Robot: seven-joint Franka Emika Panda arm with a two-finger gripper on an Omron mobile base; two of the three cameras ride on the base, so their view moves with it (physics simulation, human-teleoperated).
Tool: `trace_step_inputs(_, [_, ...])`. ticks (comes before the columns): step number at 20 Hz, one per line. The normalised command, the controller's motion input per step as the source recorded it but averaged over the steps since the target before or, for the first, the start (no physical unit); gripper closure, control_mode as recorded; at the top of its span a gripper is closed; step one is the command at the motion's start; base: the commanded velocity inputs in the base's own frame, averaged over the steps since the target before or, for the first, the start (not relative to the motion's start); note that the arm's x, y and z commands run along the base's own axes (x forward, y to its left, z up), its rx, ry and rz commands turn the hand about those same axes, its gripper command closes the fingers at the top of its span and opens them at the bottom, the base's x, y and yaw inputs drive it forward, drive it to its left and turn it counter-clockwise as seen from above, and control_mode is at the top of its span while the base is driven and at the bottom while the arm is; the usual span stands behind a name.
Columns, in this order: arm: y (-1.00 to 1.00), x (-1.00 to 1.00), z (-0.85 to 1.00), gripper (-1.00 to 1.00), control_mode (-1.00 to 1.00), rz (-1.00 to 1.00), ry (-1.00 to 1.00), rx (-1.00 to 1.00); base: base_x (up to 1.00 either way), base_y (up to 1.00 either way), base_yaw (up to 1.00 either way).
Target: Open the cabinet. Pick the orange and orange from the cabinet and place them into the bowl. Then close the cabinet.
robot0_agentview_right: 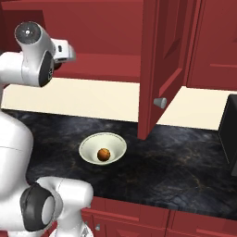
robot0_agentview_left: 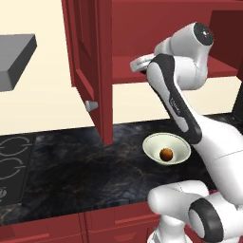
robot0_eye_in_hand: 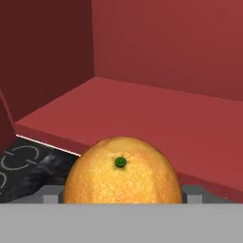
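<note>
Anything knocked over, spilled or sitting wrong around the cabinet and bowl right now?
Nothing stands out. The cabinet doors hang open and undamaged, the bowl sits upright on the dark counter with one orange inside, and the second orange sits between the fingers of the gripper at the cabinet shelf. No spills.

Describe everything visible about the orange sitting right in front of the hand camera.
The orange fills the lower middle of the hand view, close to the lens. It is round, bright orange with a finely dimpled skin and paler yellow shading at the sides, and a small green stem dot faces the camera. It is in front of the red cabinet shelf, with the shelf floor and back wall behind it. Grey finger parts flank it on both sides; whether they touch it cannot be told. Its underside is hidden.
</note>
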Motion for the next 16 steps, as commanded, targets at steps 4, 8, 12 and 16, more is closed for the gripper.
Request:
trace_step_inputs(4, [-0.46,-1.0,0.0,1.0,-1.0,-0.04,-0.1,-0.04,0.0,0.0,0.0])
trace_step_inputs(8, [-0.25,-0.96,0.0,1.0,-1.0,-0.16,0.04,-0.16,0.0,0.0,0.0])
trace_step_inputs(12, [-0.27,-0.75,0.0,1.0,-1.0,-0.18,0.1,-0.14,0.0,0.0,0.0])
trace_step_inputs(16, [-0.33,-0.53,-0.03,1.0,-1.0,-0.14,0.04,-0.08,0.0,0.0,0.0])
